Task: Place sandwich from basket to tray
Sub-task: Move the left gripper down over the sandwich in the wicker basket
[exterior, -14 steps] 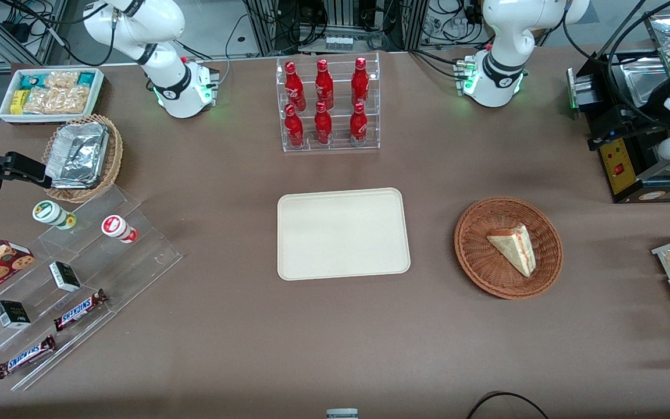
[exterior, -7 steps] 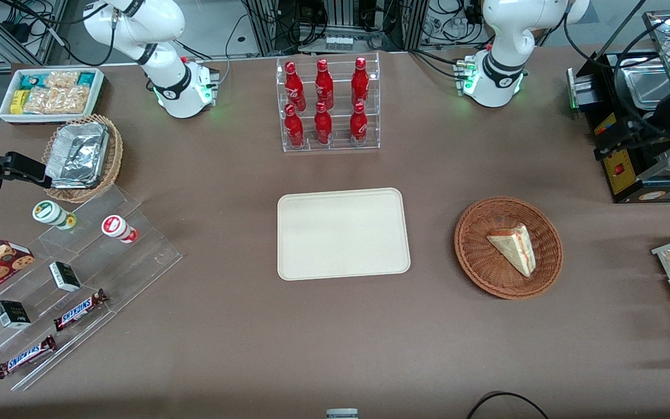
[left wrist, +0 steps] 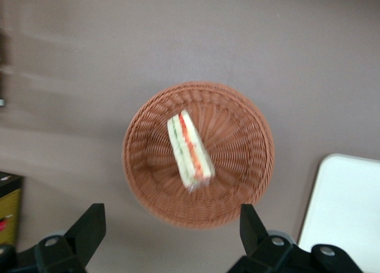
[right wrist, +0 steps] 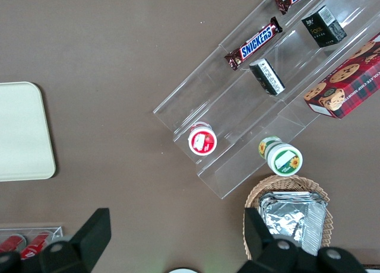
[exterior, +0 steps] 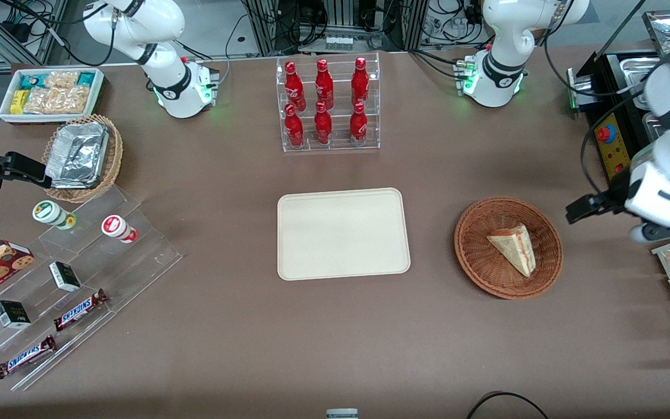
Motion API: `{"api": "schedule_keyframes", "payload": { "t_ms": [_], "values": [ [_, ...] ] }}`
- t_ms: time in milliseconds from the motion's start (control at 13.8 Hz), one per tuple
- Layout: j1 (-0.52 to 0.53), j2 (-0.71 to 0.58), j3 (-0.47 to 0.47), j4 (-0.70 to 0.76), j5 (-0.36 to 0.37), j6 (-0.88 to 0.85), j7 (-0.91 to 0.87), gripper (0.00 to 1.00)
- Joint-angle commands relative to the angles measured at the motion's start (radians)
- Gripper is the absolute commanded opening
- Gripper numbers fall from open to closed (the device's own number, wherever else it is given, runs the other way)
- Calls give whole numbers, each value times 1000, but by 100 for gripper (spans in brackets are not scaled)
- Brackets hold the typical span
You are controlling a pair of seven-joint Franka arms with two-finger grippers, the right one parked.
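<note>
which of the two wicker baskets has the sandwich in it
The reddish-brown basket beside the tray holds the sandwich; the open gripper hovers above it. The tan basket holds foil containers.

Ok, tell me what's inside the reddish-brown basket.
Only the sandwich lies in the basket, its filling edge visible. The weave under it is covered. The open gripper hangs above the basket's edge.

Left arm reaches in from the working arm's end of the table, white forearm angled down, wrist held well above the tabletop. Gripper (left wrist: 169, 234) points straight down, its two dark fingers (left wrist: 89, 228) spread wide apart with nothing between them. In the front view the gripper (exterior: 588, 208) shows as a dark tip projecting from the white wrist housing.
</note>
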Motion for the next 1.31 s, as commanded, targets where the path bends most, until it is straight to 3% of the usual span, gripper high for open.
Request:
{"api": "schedule_keyframes", "payload": {
  "t_ms": [0, 363, 1234],
  "values": [
    [-9, -53, -3, -174, 14, 176, -119, 100],
    [-62, -52, -12, -424, 17, 531, -314, 100],
    [-53, 108, -3, -476, 19, 662, -402, 100]
  ]
}}
